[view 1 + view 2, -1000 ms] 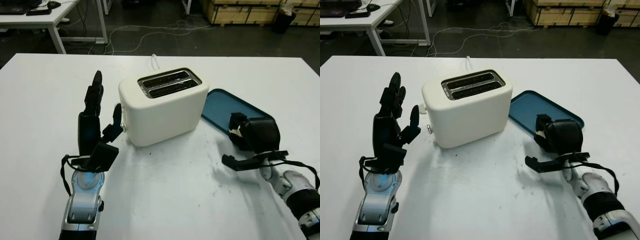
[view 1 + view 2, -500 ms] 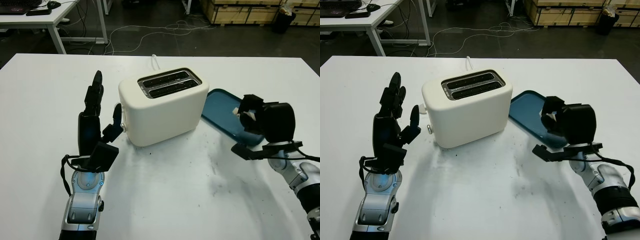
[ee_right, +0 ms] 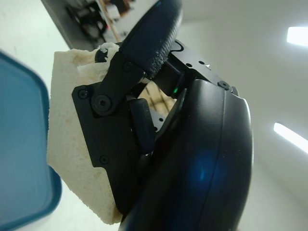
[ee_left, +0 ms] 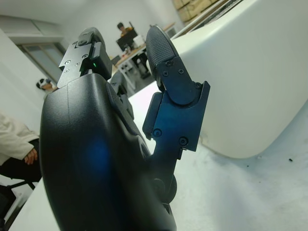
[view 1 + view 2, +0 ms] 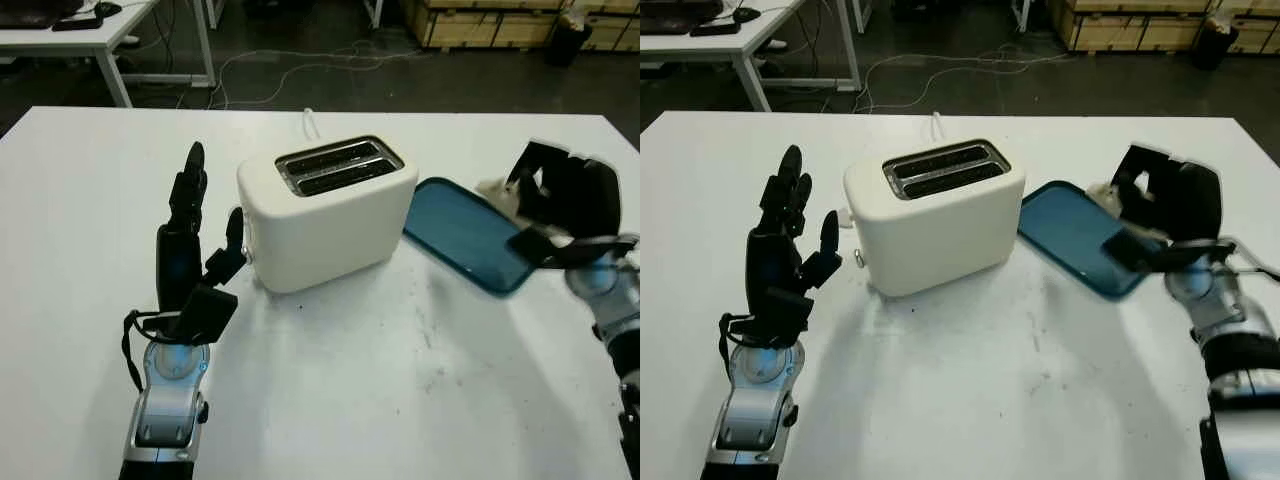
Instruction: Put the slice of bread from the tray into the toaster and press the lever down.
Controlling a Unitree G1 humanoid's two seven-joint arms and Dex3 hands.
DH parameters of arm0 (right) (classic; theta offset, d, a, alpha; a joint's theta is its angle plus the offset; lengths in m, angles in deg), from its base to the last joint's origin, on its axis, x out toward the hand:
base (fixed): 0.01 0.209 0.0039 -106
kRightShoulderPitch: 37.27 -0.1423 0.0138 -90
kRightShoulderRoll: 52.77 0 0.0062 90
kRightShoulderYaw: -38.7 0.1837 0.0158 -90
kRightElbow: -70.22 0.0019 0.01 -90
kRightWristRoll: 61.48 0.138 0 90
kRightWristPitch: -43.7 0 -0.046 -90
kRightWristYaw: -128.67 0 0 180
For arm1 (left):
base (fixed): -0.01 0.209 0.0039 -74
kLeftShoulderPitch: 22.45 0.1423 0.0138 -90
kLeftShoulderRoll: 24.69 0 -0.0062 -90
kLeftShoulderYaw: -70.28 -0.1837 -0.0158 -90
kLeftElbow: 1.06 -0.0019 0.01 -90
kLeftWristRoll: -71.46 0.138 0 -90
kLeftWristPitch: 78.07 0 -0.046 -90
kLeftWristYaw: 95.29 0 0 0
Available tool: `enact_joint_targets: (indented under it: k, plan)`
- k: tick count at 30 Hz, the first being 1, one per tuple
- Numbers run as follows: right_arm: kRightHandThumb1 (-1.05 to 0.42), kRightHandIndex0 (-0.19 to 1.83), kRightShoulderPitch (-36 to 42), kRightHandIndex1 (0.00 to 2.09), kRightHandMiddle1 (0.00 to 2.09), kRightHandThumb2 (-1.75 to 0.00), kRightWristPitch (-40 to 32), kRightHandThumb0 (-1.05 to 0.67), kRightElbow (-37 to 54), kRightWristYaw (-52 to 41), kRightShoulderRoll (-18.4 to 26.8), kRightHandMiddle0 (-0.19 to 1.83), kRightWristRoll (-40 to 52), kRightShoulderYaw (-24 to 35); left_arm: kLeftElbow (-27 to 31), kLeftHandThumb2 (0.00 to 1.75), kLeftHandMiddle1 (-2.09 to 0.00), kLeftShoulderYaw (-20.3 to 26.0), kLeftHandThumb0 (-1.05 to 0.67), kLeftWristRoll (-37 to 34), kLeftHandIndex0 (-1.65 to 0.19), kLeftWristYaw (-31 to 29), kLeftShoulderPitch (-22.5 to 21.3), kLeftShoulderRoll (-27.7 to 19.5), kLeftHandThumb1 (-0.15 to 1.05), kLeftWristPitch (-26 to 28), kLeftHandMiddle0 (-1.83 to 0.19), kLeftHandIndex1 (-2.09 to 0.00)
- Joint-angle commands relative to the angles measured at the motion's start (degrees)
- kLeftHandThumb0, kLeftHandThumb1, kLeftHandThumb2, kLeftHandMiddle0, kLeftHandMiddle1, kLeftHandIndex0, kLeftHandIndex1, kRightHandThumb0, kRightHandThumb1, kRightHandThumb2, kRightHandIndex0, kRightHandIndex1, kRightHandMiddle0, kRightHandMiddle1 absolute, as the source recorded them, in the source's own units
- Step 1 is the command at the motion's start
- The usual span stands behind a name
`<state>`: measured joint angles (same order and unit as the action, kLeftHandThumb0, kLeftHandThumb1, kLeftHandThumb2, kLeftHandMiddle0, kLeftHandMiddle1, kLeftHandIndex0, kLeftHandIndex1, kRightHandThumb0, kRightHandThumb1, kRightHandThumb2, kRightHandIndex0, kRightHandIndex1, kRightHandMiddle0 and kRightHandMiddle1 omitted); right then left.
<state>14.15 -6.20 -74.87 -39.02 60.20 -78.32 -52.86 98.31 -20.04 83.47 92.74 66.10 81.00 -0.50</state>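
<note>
Right wrist view: right robot hand (image 3: 144, 125) grips bread slice (image 3: 72, 139).

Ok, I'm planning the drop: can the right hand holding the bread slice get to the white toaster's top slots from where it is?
Probably yes. The right hand grips the pale bread slice above the blue tray's far edge, and the white toaster's two slots look open on top, with nothing between.

Dark floor (image 5: 330, 50) with trailing cables (image 5: 290, 62), white desk (image 5: 70, 35), wooden crates (image 5: 480, 20), ceiling lights (image 3: 297, 36)
</note>
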Motion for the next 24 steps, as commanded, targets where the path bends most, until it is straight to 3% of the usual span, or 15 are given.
enact_joint_targets:
  k: [1,3,8,9,11,16,24]
  plan:
    - [-0.92,1.57,-3.53,1.75,1.75,-0.72,-0.05,-0.99,-1.44,-5.57,0.43,1.26,3.18,1.28,-0.34,0.75,-0.22,-0.17,-0.65,-0.37,-0.09,0.16,0.20,0.12,0.92,-0.74,0.00,-0.01]
    - [-0.92,1.57,-6.06,1.75,1.75,-0.66,0.88,-1.00,-3.25,-10.25,0.14,1.47,5.34,2.24,-0.46,0.75,-0.22,-0.20,-0.64,-0.14,-0.09,0.30,0.18,0.11,0.92,-0.91,0.00,-0.01]
    - [-0.92,1.53,-12.66,1.72,1.70,-0.42,-3.81,-1.04,-6.84,-28.09,-1.88,1.41,15.06,6.29,-0.28,0.76,-0.22,-0.24,-0.66,0.05,-0.09,0.19,0.25,0.00,0.92,-0.47,0.00,-0.01]
    - [-0.92,1.49,-13.88,1.67,1.43,-0.38,-3.96,-1.03,-7.69,-31.25,-2.36,1.24,16.78,7.23,-0.46,0.76,-0.22,-0.20,-0.65,0.18,-0.09,0.26,0.20,-0.10,0.92,-0.69,0.00,-0.01]
    - [-0.92,1.48,-16.53,1.53,1.13,-0.29,-5.63,-1.04,-9.15,-36.51,-3.16,1.35,19.13,8.47,-0.72,0.76,-0.23,-0.12,-0.64,0.03,-0.09,0.37,0.04,-0.02,0.92,-1.07,0.00,-0.01]
    - [-0.92,1.56,-22.88,1.29,1.17,-0.07,-16.85,-1.05,-9.95,-44.81,-5.26,1.51,22.39,9.96,-1.13,0.75,-0.23,-0.17,-0.63,-0.06,-0.09,0.49,-0.07,0.16,0.92,-1.38,0.00,-0.01]
    - [-0.89,1.57,-32.04,1.05,0.79,-0.01,-24.89,-1.00,-10.95,-55.01,-8.76,1.57,25.35,11.88,-1.07,0.75,-0.24,-0.13,-0.65,-0.58,-0.09,0.12,0.10,0.19,0.92,-1.00,0.00,-0.01]
